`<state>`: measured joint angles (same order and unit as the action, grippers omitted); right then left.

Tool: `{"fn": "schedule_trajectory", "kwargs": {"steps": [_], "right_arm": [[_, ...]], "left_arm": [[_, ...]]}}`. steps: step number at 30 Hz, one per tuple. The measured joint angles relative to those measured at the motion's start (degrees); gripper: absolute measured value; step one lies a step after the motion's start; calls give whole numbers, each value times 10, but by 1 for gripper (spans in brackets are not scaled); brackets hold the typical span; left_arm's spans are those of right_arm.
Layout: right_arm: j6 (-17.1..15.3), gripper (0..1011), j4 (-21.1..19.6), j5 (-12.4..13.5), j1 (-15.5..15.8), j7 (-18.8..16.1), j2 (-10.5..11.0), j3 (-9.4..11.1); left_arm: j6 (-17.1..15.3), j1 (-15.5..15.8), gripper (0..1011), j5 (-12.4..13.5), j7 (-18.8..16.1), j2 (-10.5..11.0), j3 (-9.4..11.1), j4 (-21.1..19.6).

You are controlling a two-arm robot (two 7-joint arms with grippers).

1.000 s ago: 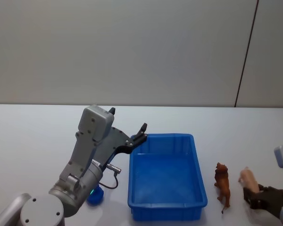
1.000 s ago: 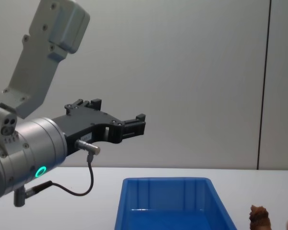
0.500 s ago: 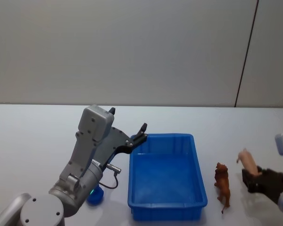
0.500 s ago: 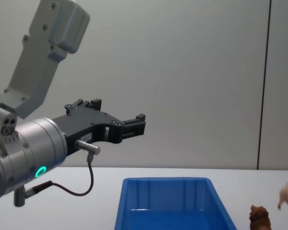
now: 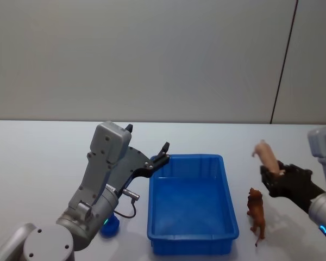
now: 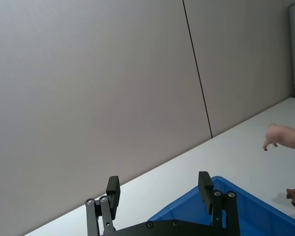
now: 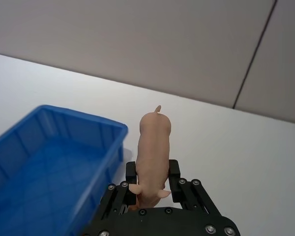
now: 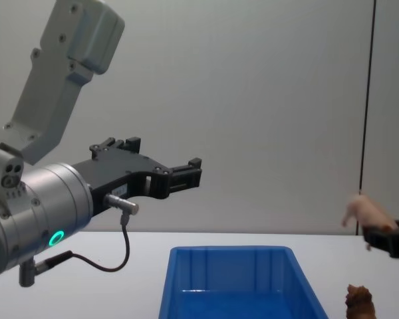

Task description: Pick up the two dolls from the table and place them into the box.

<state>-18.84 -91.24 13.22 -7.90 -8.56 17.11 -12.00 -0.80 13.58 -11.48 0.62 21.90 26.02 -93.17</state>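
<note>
Two dolls, one box, two claws; entry as found.

Doll one: pale peach figure (image 7: pixel 153 142). It was clamped at one end between the fingers of the right claw (image 7: pixel 152 174), its body projecting beyond the fingertips. It was held in the air, clear of the worktop (image 5: pixel 43 147).

Doll two: brown four-legged animal (image 5: pixel 256 212). It stood on the worktop below the right claw and slightly to its left, between that claw and the box, touching neither.

Box: blue bin (image 5: pixel 190 159), open-topped, nothing seen inside. It sat lower than the right claw and to its left, with its near wall just beyond the brown doll.

Left claw (image 6: pixel 159 183): jaws spread wide, holding nothing. It was parked above the worktop, with the box's far left corner just below and ahead of its fingertips.

Step in hand, as judged: carrying the first doll toward the box, with no doll delivered yet.

Next move, as judged: the right claw would need to travel left until the peach doll hung over the open bin, past the rim, then lower and release. The brown doll stood under that path and could be knocked if the claw dropped early. It would be collected afterwards.
</note>
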Motion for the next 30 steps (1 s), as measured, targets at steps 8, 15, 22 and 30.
{"fn": "schedule_trajectory", "kwargs": {"steps": [8,15,22,30], "right_arm": [[15,361,-8,-16,-13,-47,-10,-13],[20,361,-5,-32,-23,-91,-23,-30],[20,384,15,-51,-34,-129,-41,-52],[19,643,40,-66,-42,-154,-57,-72]], "left_arm": [[0,0,1002,0,0,0,0,0],[0,0,1002,0,0,0,0,0],[0,0,1002,0,0,0,0,0],[0,0,1002,0,0,0,0,0]]}}
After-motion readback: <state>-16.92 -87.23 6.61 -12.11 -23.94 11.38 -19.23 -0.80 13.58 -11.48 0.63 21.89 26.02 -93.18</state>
